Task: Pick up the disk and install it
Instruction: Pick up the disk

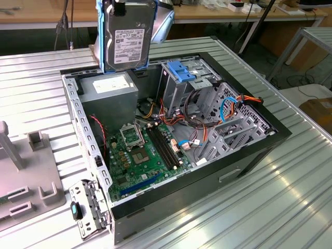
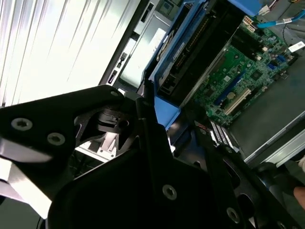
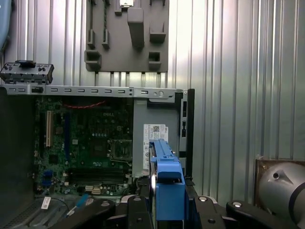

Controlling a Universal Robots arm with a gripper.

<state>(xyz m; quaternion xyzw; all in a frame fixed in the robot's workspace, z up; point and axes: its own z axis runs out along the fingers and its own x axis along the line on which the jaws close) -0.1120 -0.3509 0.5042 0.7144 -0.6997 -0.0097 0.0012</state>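
Disk's up! The hand [image 3: 167, 210] is clenched on the disk [image 1: 127, 39], holding it upright in the air above the open computer case [image 1: 249, 155]. The case sits on a ribbed metal worktop [image 1: 270, 207]. A grey fixture [image 1: 31, 176] lies at the exterior view's left, with wooden benches [image 1: 218, 14] behind.

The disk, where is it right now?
In the exterior view, the gripper holds the disk upright in the air above the grey power supply, on that view's left.

Open computer case [image 1: 207, 182], green motherboard [image 1: 136, 160], grey power supply [image 1: 106, 101], ribbed table [image 1: 282, 207]
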